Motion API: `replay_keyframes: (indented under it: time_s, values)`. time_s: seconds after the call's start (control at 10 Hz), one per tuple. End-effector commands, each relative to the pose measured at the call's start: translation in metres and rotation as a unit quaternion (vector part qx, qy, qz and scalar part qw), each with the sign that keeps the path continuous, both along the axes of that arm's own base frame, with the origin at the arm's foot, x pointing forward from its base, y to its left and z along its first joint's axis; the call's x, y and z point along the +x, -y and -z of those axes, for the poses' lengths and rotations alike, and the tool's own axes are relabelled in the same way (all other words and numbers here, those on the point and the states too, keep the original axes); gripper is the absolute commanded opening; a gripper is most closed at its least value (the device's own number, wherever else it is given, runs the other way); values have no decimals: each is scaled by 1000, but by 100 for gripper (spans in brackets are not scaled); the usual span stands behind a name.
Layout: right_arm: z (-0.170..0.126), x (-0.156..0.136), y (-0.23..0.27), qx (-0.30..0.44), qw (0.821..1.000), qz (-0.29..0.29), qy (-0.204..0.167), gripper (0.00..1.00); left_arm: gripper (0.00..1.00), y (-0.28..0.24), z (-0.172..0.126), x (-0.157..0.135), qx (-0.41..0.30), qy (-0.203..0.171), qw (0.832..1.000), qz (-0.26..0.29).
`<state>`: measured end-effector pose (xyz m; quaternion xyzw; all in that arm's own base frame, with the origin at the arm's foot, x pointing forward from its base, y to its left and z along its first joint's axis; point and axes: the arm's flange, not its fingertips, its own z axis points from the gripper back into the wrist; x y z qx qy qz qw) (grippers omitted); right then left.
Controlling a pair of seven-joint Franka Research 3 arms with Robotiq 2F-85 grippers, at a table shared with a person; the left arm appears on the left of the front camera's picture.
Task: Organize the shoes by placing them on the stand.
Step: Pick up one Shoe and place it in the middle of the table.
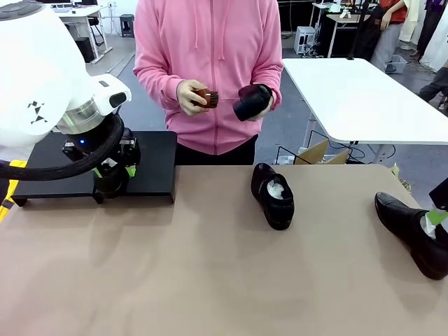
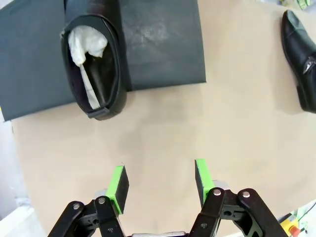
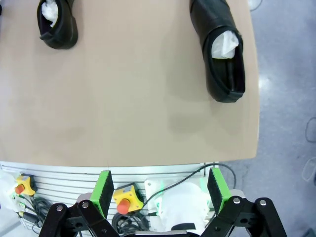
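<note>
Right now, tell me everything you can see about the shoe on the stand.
The shoe is glossy black leather, a low dress style, with crumpled white paper stuffed in its opening. It sits sole down on the matte black stand, heel end jutting slightly past the stand's edge over the tan table. Its toe runs off the picture's top. Only the stand touches it; the open left hand is apart from it.

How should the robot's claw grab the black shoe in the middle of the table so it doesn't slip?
Probably from straight above, pinching the shoe across its two long sides at the open part stuffed with white paper. It sits flat on its sole, opening up, and is narrowest side to side. Its shiny rounded ends look more slippery.
</note>
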<state>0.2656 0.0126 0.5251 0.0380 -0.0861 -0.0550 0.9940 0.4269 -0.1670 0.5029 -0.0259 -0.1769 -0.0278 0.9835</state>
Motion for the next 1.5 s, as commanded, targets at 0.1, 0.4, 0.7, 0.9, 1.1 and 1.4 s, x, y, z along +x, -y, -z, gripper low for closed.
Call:
replay_keyframes:
  time_s: [0.1, 0.4, 0.7, 0.9, 1.1, 1.4]
  values:
    - [-1, 4, -3, 9, 1000, 12, 7, 100, 71, 19, 13, -26, -14, -33, 998, 53]
    - [17, 10, -15, -73, 981, -181, -1, 100, 71, 33, 37, -64, -130, -98, 986, 37]
    - [71, 33, -19, 17, 954, -288, -77, 100, 71, 15, 39, -57, -171, -74, 983, 0]
    - [98, 48, -38, -10, 965, -227, -129, 100, 71, 43, 43, -65, -145, -107, 983, 19]
    - [62, 36, -30, 1, 958, -277, -77, 100, 71, 43, 43, -65, -145, -107, 983, 19]
    - [88, 57, -41, -34, 958, -266, -105, 100, 71, 43, 43, -65, -145, -107, 983, 19]
